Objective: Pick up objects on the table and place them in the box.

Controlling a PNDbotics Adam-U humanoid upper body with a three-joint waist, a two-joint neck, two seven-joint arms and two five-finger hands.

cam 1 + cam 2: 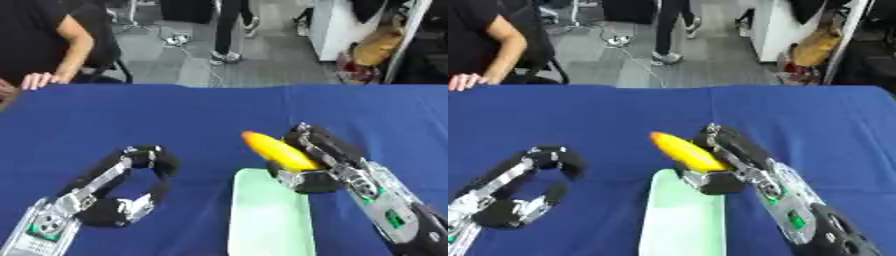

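Observation:
A yellow banana (278, 151) is held in my right hand (322, 161), whose fingers and thumb curl round its lower end. It hangs just above the far end of a pale green box (269, 215), which lies on the blue table (192, 120) near the front edge. My left hand (131, 185) hovers at the lower left, fingers curled inward with nothing in them.
A person's hand (37, 80) rests on the far left edge of the table. Beyond the table are a grey floor, chairs and bags. Blue cloth stretches bare across the far half of the table.

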